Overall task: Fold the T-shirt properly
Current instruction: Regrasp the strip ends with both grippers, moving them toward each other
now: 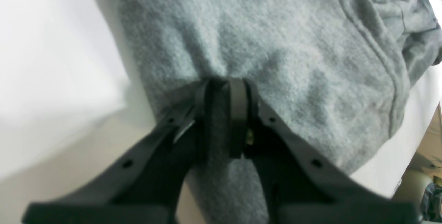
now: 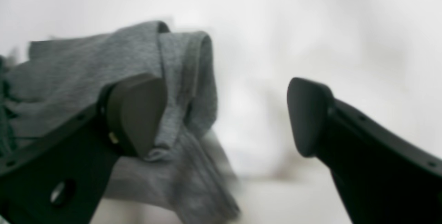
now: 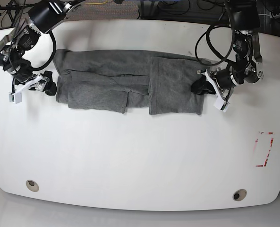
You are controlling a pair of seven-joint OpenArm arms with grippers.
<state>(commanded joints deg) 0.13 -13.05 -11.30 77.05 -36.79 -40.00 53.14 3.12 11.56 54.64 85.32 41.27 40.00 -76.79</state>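
Two pincers: one per arm, both at the shirt's ends.
Left pincer [image 1: 226, 89]: pressed together on a pinch of the T-shirt [image 3: 130, 82] edge; cloth bunches at the tips in the left wrist view.
Right pincer [image 2: 224, 113]: spread wide, nothing between the tips; a folded shirt edge lies below one finger [image 2: 134, 110], not gripped.
One T-shirt: lies as a long band across the far part of the bench [image 3: 140, 156], between the two arms.
Done so far: looks narrowed lengthwise, sides or sleeves turned in; a flap on the left arm's end already lies over the middle.
Left to do: my guess, bring the ends together crosswise and flatten; wrinkles show near the middle, edges uneven.
Progress: roughly halfway, judged.
Other items: one red-outlined marking [image 3: 264, 149] on the bench, two round holes near the front edge.
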